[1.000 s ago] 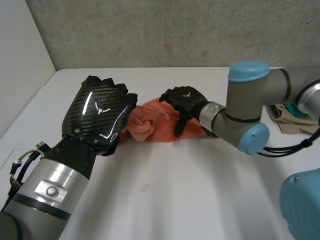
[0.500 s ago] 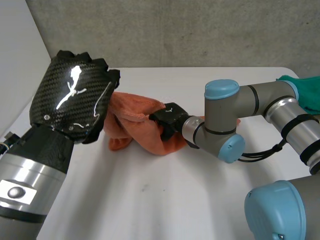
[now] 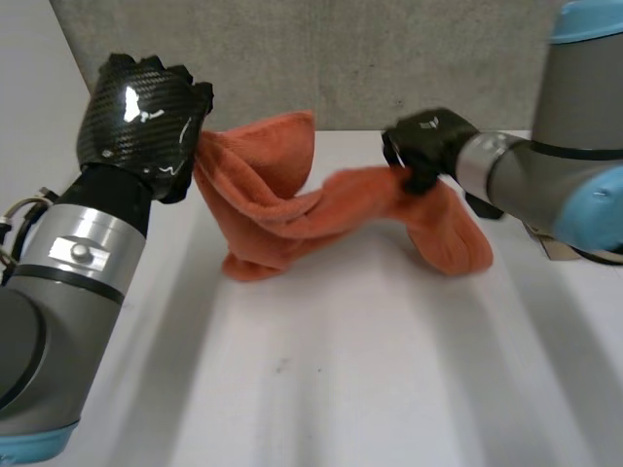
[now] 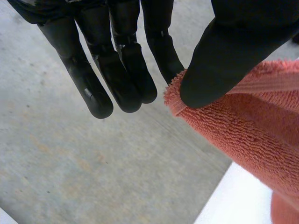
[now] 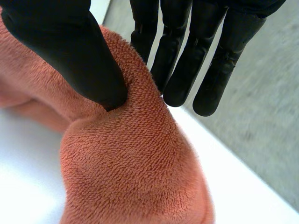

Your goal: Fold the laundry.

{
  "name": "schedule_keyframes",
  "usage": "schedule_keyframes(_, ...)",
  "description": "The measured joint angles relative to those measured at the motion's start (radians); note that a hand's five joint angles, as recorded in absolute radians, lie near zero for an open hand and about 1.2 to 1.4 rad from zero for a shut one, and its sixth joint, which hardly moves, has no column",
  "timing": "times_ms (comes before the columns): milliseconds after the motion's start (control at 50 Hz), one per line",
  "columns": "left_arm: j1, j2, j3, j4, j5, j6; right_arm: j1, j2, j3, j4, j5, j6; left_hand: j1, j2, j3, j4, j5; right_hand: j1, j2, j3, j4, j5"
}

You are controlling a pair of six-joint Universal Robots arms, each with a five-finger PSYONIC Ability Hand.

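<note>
Pinching the orange towel (image 3: 292,209), left hand (image 3: 141,122) and right hand (image 3: 428,146) stand apart.

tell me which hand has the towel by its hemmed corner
The left hand: its thumb pinches the towel at a hemmed corner. The right hand pinches a bunched plush fold where no hem shows.

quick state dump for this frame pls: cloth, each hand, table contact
cloth: orange towel, one piece, bunched, not folded
left hand: raised, thumb pinching the towel's hemmed edge against a finger
right hand: raised, thumb and fingers pinching a bunched part
span: towel sags between the two hands
table contact: the low folds seem to hang clear of the white table
</note>
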Motion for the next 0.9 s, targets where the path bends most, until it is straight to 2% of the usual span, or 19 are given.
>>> schedule_keyframes(40,0.000,-0.029,0.005,0.000,0.000,0.000,-0.014,-0.080,0.126,0.028,-0.005,-0.076,0.000,0.000,0.000,0.000,0.000,0.000,0.000,0.000,0.000,0.001)
schedule_keyframes(80,-0.004,-0.076,0.008,0.000,0.002,-0.002,-0.034,-0.211,0.346,0.070,-0.014,-0.205,0.000,0.000,0.000,0.000,0.000,0.000,0.000,0.000,0.001,0.001)
schedule_keyframes(100,-0.004,-0.076,0.008,0.000,0.002,-0.002,-0.034,-0.211,0.346,0.070,-0.014,-0.205,0.000,0.000,0.000,0.000,0.000,0.000,0.000,0.000,0.001,0.001)
schedule_keyframes(160,-0.020,-0.155,0.008,-0.001,0.003,-0.004,-0.036,-0.315,0.587,0.081,-0.021,-0.293,0.000,0.000,0.000,0.000,0.000,-0.029,-0.047,-0.037,-0.036,-0.031)
schedule_keyframes(180,-0.027,-0.175,0.009,-0.001,0.002,-0.004,-0.035,-0.320,0.605,0.078,-0.022,-0.295,0.000,0.000,0.000,0.000,0.000,-0.107,-0.142,-0.143,-0.145,-0.126)
schedule_keyframes(240,-0.054,-0.247,0.014,-0.002,0.001,-0.004,-0.024,-0.339,0.717,0.035,-0.019,-0.280,0.000,0.000,0.000,0.000,0.000,-0.469,-0.622,-0.625,-0.621,-0.585)
schedule_keyframes(300,-0.065,-0.275,0.016,-0.002,0.000,-0.004,-0.022,-0.339,0.734,0.016,-0.016,-0.267,0.000,0.000,0.000,0.000,0.000,-0.505,-0.666,-0.668,-0.665,-0.631)
schedule_keyframes(320,-0.079,-0.314,0.020,-0.002,-0.001,-0.004,-0.022,-0.338,0.748,-0.025,-0.010,-0.237,0.000,0.000,0.000,0.000,0.000,-0.586,-0.758,-0.767,-0.781,-0.748)
schedule_keyframes(440,-0.077,-0.340,0.020,-0.008,-0.003,-0.002,-0.054,-0.335,0.711,-0.076,0.013,-0.185,0.000,0.000,0.000,0.000,0.000,-0.588,-0.758,-0.769,-0.787,-0.753)
schedule_keyframes(640,-0.041,-0.308,-0.002,-0.017,0.000,-0.002,-0.156,-0.333,0.688,-0.037,0.015,-0.198,0.000,0.000,0.000,0.000,0.000,-0.588,-0.758,-0.769,-0.787,-0.756)
schedule_keyframes(900,-0.025,-0.294,-0.036,-0.017,0.009,-0.005,-0.167,-0.200,0.609,0.011,0.042,-0.378,0.000,0.000,0.000,0.000,0.000,-0.586,-0.756,-0.766,-0.782,-0.748)
